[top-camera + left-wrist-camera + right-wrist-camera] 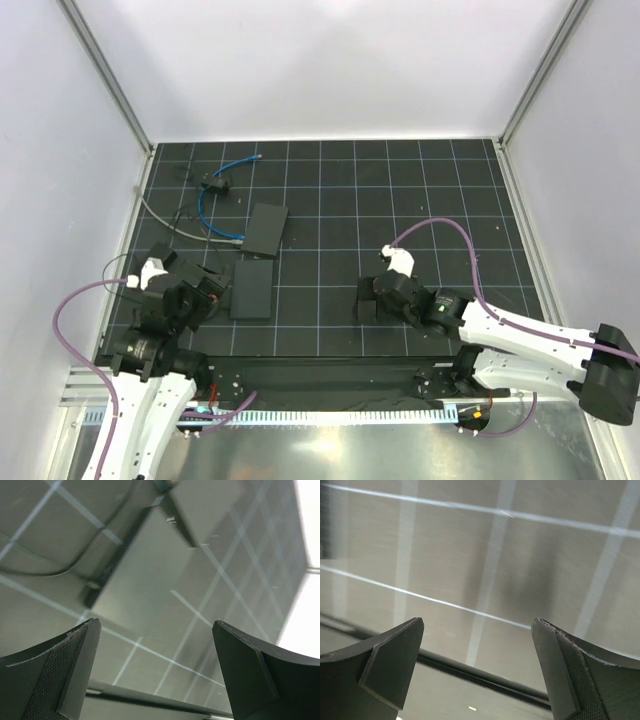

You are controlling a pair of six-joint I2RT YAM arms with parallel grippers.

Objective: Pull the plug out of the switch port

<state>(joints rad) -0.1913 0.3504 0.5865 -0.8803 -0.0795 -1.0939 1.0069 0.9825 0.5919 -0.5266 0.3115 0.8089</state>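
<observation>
Plug [237, 241] @ switch port [246, 244], untouched.

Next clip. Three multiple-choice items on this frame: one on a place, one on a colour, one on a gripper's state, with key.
1. The far black box and near black box lie on the mat's: A left half; B right half; C far-right corner.
2. The cable looping beside them is: A red; B blue; C yellow.
3. The left gripper is: A shut on the cable; B shut on a box; C open, empty.
A: top view shows both left of centre. B: it is bright blue. C: its fingers stand wide apart, nothing between.
</observation>
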